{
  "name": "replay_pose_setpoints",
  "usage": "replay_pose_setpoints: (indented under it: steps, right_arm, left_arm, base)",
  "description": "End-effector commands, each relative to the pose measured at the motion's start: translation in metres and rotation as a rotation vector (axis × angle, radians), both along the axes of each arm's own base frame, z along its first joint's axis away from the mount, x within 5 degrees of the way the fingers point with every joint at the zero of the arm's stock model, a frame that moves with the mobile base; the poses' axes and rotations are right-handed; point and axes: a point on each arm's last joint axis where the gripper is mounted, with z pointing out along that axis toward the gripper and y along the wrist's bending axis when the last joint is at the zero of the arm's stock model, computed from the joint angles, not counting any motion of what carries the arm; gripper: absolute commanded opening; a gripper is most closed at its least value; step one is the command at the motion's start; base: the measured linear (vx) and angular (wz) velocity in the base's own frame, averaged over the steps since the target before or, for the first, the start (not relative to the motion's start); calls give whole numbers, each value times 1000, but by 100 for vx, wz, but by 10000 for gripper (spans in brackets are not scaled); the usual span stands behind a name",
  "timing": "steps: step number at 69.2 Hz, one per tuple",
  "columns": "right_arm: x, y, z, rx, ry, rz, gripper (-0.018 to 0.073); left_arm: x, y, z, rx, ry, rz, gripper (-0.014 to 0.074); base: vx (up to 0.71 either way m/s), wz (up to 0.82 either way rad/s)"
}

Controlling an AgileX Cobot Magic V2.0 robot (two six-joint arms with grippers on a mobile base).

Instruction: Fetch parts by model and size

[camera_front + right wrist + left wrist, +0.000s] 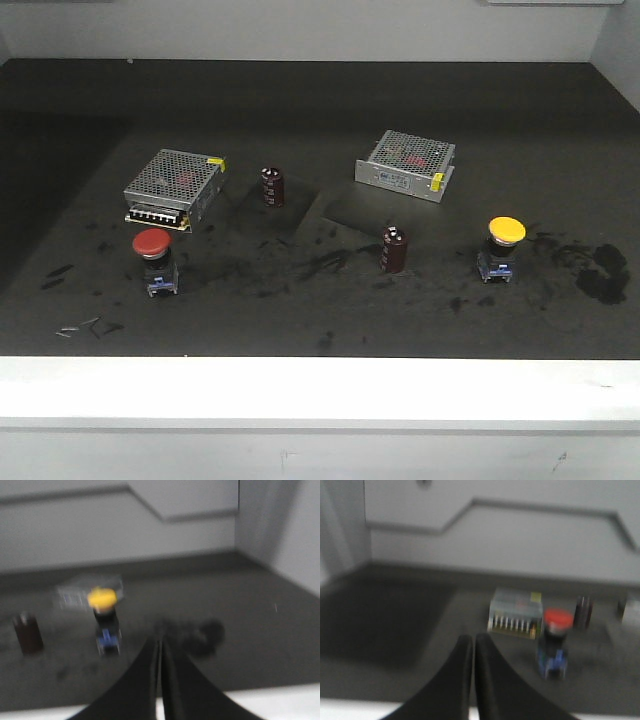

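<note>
Two push-button parts stand upright on the dark table. The red-capped part point(154, 258) is at the front left, also seen in the left wrist view point(554, 642). The yellow-capped part point(502, 247) is at the front right, and the right wrist view shows it too point(105, 620). My left gripper point(473, 641) is shut and empty, hanging left of and nearer than the red part. My right gripper point(161, 642) is shut and empty, right of and nearer than the yellow part. Neither gripper shows in the front view.
Two silver perforated-metal boxes point(176, 186) point(406, 163) lie behind the parts. A dark brown cylinder point(272, 186) stands mid-back, another point(396, 248) between the two parts. A white ledge point(320, 390) runs along the front edge. Grey walls close the back and right side.
</note>
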Motion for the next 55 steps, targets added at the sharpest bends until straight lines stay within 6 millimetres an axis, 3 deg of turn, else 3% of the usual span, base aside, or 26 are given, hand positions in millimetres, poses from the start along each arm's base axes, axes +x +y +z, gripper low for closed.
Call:
replay_pose_setpoints:
  steps: [1, 14, 30, 43, 55]
  right_arm:
    - [-6, 3, 25, -21, -244, 22, -9]
    - [-20, 3, 75, -24, -395, 23, -9]
    - [-35, 3, 155, -31, -482, 12, -9]
    - [-12, 1, 201, -25, -407, 3, -9]
    - [39, -2, 209, -14, -233, -2, -8]
  left_arm:
    - [-9, 1, 28, -21, -296, 8, -6]
    - [-22, 1, 65, -66, -439, -9, -6]
    - [-38, 1, 157, -63, -383, -17, -6]
    - [-9, 0, 221, -61, -203, -19, -6]
    - [40, -1, 235, -60, -18, -17, -3]
  base:
    - [0, 0]
    - [0, 0]
    - [0, 0]
    - [0, 0]
    - [0, 0]
